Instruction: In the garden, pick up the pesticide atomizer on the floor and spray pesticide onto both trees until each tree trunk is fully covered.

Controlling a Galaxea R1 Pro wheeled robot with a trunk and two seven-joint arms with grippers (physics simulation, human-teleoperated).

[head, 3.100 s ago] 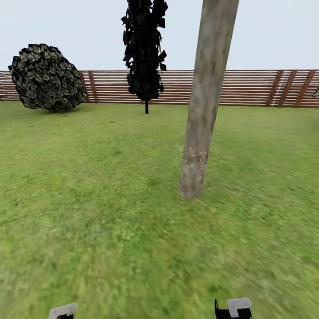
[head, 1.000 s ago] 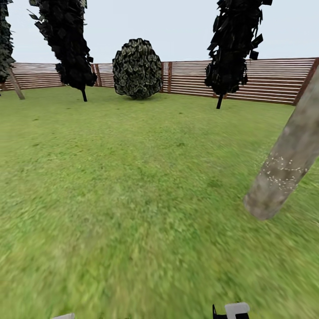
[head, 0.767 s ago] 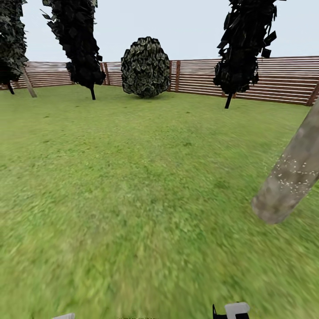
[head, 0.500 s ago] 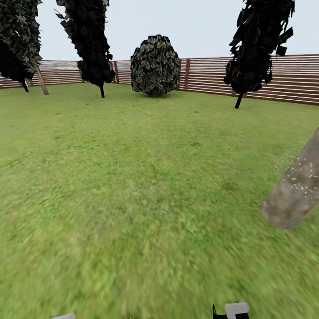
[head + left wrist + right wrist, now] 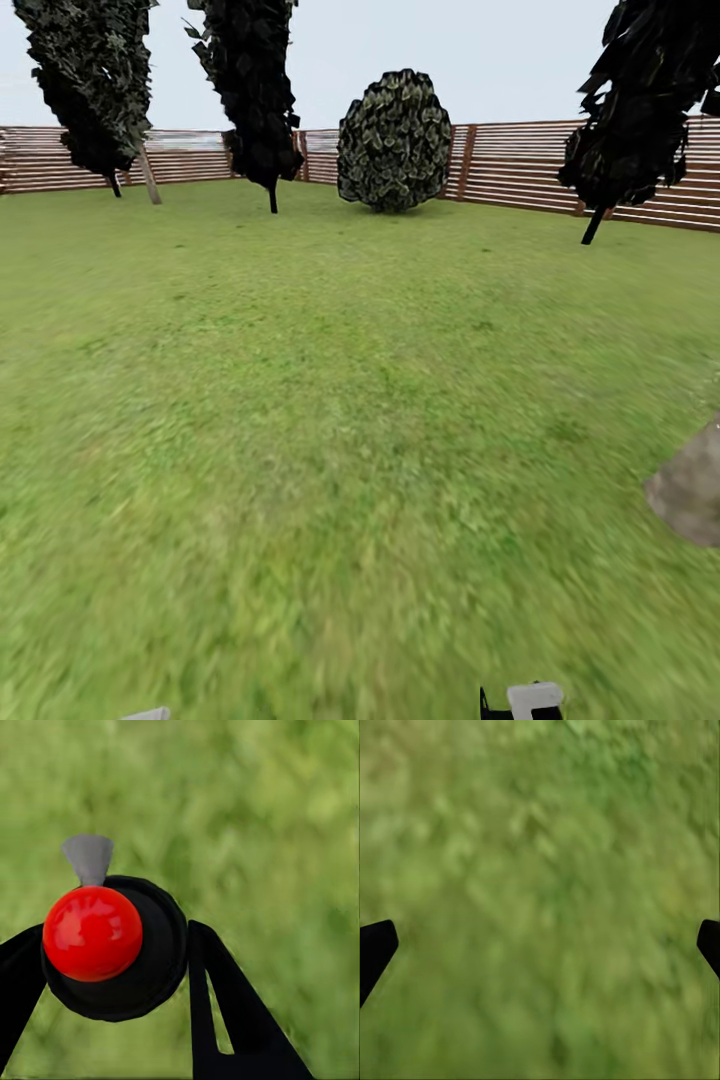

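Left wrist view: left claw [image 5: 112, 967] is clamping the atomizer [image 5: 112, 945] between its fingers, grass [image 5: 285, 832] beyond it. Right claw [image 5: 540, 945] is spread wide apart over grass.

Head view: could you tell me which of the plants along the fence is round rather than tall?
The bush in the middle of the fence line. It is a rounded, mottled green ball down to the grass, while the trees on either side are tall, narrow and dark on thin trunks.
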